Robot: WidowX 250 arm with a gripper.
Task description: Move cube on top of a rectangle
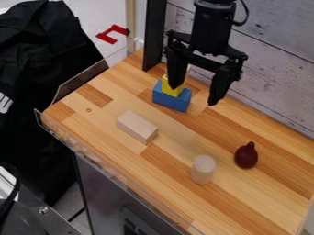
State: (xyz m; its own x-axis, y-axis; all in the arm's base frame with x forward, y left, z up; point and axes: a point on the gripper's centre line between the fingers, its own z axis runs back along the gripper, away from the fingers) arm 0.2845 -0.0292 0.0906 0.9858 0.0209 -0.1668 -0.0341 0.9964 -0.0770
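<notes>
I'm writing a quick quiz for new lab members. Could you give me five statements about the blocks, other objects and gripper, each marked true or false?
1. The yellow cube sits on the blue block. True.
2. The gripper is clamped shut. False: its fingers are spread apart.
3. The plain wooden block lies on the blue block. False: the wooden block lies on the tabletop.
4. The dark red object has a narrow top. True.
5. The pale cylinder lies on its side. False: it stands upright.
</notes>
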